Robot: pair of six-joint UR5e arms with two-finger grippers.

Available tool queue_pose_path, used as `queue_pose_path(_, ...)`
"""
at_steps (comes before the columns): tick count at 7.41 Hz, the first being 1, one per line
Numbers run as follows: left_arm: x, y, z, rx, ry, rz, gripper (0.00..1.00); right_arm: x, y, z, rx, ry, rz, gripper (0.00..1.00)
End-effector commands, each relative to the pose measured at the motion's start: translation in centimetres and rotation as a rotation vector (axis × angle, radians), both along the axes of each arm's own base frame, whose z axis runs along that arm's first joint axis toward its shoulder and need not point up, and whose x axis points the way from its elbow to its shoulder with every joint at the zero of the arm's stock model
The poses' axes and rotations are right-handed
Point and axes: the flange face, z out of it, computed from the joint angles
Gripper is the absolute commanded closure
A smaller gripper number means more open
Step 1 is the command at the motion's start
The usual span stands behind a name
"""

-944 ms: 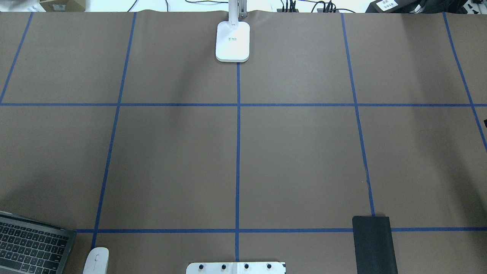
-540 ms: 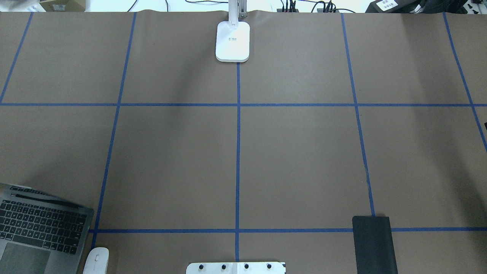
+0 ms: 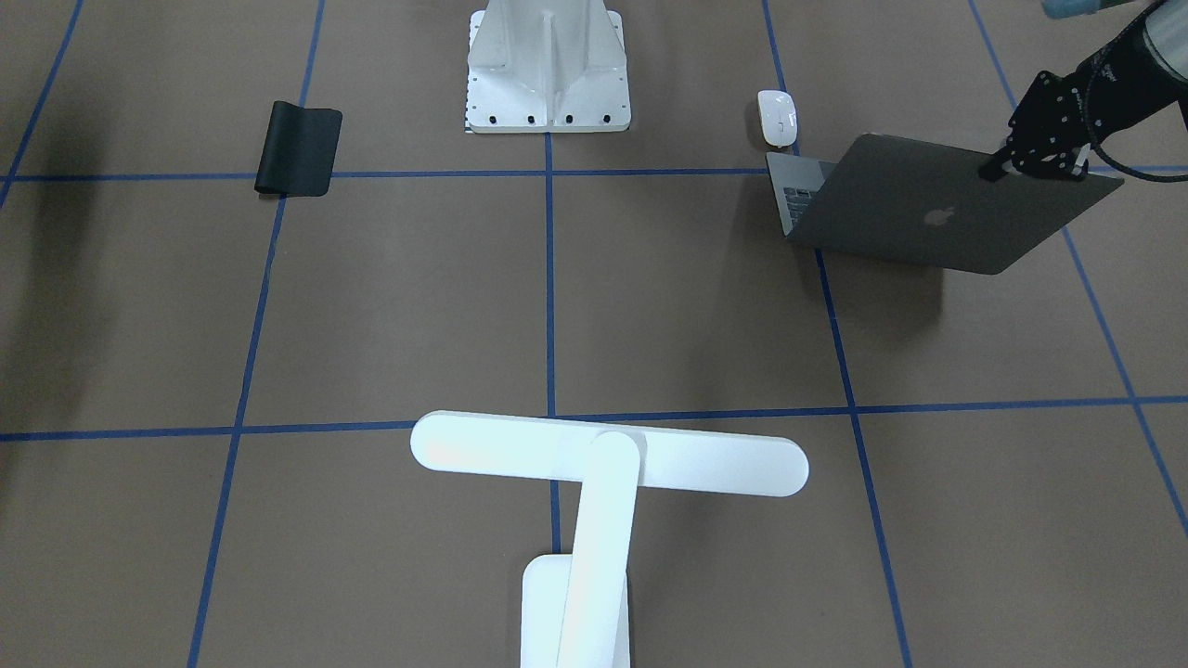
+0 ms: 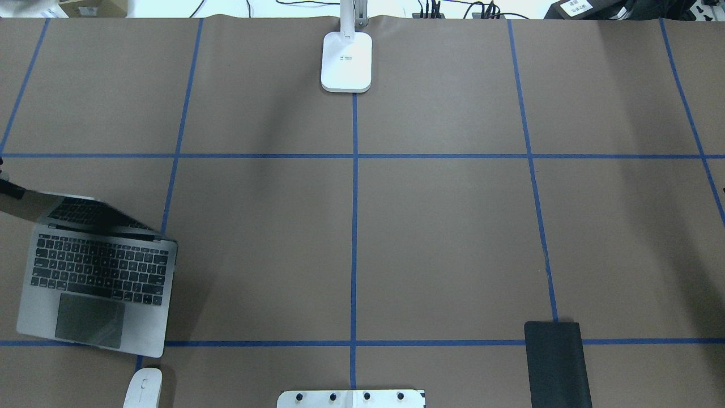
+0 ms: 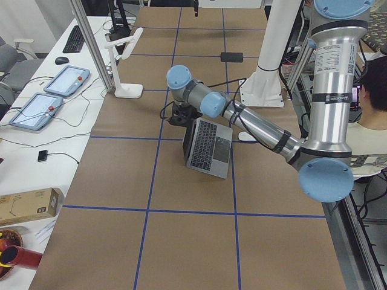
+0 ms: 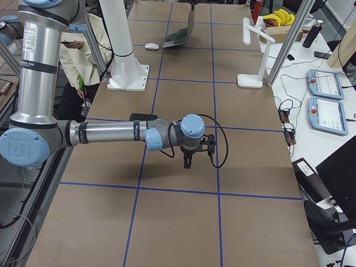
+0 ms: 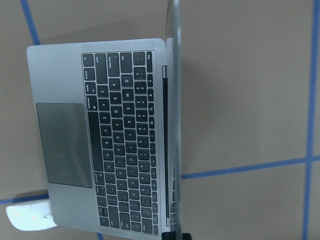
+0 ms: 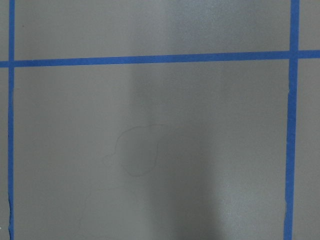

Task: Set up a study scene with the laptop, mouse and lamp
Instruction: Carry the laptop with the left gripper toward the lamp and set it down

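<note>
The open space-grey laptop [image 4: 96,283] hangs above the near left of the table, its keyboard facing the robot. It also shows in the front view [image 3: 928,213] and the left wrist view [image 7: 110,145]. My left gripper [image 3: 995,172] is shut on the top edge of the laptop's lid. The white mouse [image 4: 143,388] lies just in front of the laptop's near corner, apart from it [image 3: 776,118]. The white lamp [image 3: 608,455] stands at the far middle edge, on its base [image 4: 346,62]. My right gripper [image 6: 188,162] hangs over bare table at the right; it is open.
A thin black mat [image 4: 558,365] lies at the near right [image 3: 299,148]. The white bolted pedestal [image 3: 548,65] stands at the near middle edge. Blue tape lines divide the brown table [image 4: 453,238] into squares.
The laptop has been carried away from the robot's edge and further into the overhead view, with its lid held by my left gripper. The mouse, lamp and mat have not moved.
</note>
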Motion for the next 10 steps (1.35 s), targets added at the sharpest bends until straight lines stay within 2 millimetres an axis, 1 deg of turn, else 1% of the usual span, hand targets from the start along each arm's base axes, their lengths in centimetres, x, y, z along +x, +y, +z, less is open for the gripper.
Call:
queue_pose_path(1,1.8,-5.9,-8.5,0.036,-0.066,-0.052,1.00,0.2,1.0,1.2,-0.030,0.001,0.000,0.00)
queue_pose_path(2,4.4,-6.7,-10.8,0.024,-0.063,-0.046,1.00,0.2,1.2,1.5,-0.035,0.002,-0.001,0.00)
queue_pose_path(3,8.1,-6.4,-13.1,0.052,-0.097,-0.048,1.00,0.2,1.4,1.8,-0.042,0.005,-0.002,0.00)
queue_pose_path(4,11.6,-6.1,-14.7,0.059,-0.112,-0.037,1.00,0.2,1.4,1.9,-0.046,0.004,0.000,0.00)
queue_pose_path(5,14.3,-6.2,-17.3,0.057,-0.103,-0.036,1.00,0.3,1.4,2.1,-0.051,0.005,0.000,0.00)
queue_pose_path(6,16.8,-7.2,-19.6,0.066,-0.109,-0.061,1.00,0.3,1.4,2.1,-0.052,0.005,0.001,0.00)
queue_pose_path(7,18.4,-9.0,-21.4,0.065,-0.094,-0.082,1.00,0.2,1.4,2.3,-0.058,0.007,-0.001,0.00)
queue_pose_path(8,19.3,-10.2,-22.1,0.076,-0.096,-0.143,1.00,0.2,1.5,2.4,-0.061,0.009,-0.001,0.00)
queue_pose_path(9,20.8,-11.2,-22.3,0.070,-0.066,-0.192,1.00,0.3,1.7,2.6,-0.067,0.010,-0.001,0.00)
queue_pose_path(10,21.6,-11.8,-22.3,0.084,-0.071,-0.230,1.00,0.3,2.0,3.0,-0.076,0.012,-0.001,0.00)
